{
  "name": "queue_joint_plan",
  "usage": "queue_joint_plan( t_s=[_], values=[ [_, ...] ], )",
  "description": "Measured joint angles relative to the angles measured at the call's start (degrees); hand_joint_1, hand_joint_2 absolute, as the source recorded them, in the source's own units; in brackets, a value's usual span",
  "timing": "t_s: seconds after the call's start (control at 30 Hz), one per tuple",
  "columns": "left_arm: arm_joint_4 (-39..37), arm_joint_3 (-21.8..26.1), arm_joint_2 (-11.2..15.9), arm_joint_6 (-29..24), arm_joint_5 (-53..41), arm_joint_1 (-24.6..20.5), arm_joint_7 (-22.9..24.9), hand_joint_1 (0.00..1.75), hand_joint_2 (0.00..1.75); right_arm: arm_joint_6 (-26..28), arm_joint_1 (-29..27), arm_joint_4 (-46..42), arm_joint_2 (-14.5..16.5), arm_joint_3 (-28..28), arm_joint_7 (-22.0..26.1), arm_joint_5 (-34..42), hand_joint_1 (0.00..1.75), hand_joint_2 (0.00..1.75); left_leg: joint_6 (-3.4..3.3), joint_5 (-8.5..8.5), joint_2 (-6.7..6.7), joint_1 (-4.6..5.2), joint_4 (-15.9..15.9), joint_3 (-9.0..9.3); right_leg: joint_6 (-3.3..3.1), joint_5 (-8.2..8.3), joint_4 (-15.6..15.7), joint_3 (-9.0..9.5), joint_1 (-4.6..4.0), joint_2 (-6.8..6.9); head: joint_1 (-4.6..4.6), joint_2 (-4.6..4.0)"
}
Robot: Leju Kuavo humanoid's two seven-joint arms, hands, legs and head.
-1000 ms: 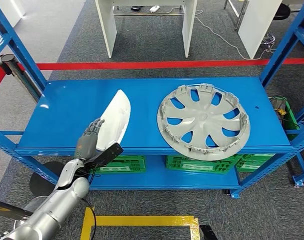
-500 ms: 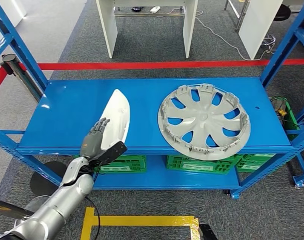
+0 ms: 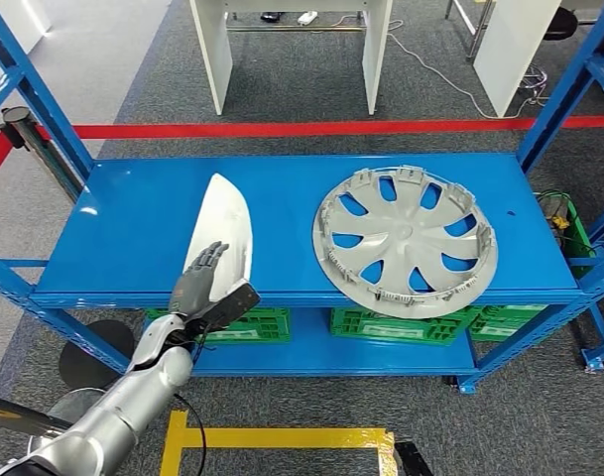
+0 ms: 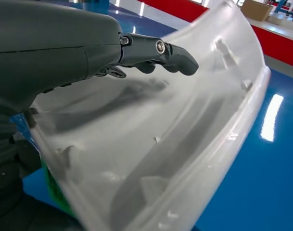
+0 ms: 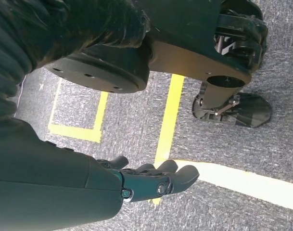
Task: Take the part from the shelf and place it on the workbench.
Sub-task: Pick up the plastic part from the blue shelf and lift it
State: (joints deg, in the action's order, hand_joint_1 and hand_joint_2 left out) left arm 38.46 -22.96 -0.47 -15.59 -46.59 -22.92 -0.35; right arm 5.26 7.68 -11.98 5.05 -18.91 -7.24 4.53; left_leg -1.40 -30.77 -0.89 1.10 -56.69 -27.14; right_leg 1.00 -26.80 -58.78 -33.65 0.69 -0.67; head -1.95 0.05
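Since a second ago the white part [image 3: 222,233] has swung its far tip leftward and stood steeper on the blue shelf [image 3: 134,213], and my left hand [image 3: 199,285] has moved to the right across its near end. I now nudge that near end, fingers [image 4: 163,50] held open over the curved shell, so this is the step before the pick-up; next I judge I must lift it clear of the shelf edge without clipping the wheel cover [image 3: 405,241] well off to the right. My right hand [image 5: 152,180] hangs by the floor, fingers loosely apart, holding nothing.
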Motion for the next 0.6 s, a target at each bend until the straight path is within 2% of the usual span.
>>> queue_joint_plan(
  t_s=[0.2, 0.33, 0.6],
  values=[
    [-0.8, -0.3, -0.4, 0.6, 0.4, -0.5, -1.0, 0.03, 1.75, 0.0, 0.1, 0.0, 0.0, 0.0, -0.1, -0.3, 0.0, 1.75, 0.0, 0.0, 0.0, 0.0, 0.0, 0.0, 0.0, 0.0, 0.0, 0.0, 0.0, 0.0, 0.0, -0.01],
    [-1.0, -0.7, -0.6, 0.6, 0.3, -0.8, -1.3, 1.75, 1.75, -0.1, 0.2, 0.0, 0.0, 0.0, -0.1, -0.6, 0.0, 1.75, 0.0, 0.0, 0.0, 0.0, 0.0, 0.0, 0.0, 0.01, 0.0, 0.0, 0.0, 0.0, 0.0, -0.01],
    [-2.0, -1.4, -0.5, 0.3, 1.9, -1.2, -3.0, 1.75, 1.75, -0.2, 0.3, 0.0, 0.0, 0.0, -0.1, -1.0, 0.0, 1.75, -0.01, 0.01, -0.02, 0.0, 0.0, -0.01, 0.0, 0.01, 0.0, 0.01, 0.0, 0.05, -0.01, -0.01]
  ],
)
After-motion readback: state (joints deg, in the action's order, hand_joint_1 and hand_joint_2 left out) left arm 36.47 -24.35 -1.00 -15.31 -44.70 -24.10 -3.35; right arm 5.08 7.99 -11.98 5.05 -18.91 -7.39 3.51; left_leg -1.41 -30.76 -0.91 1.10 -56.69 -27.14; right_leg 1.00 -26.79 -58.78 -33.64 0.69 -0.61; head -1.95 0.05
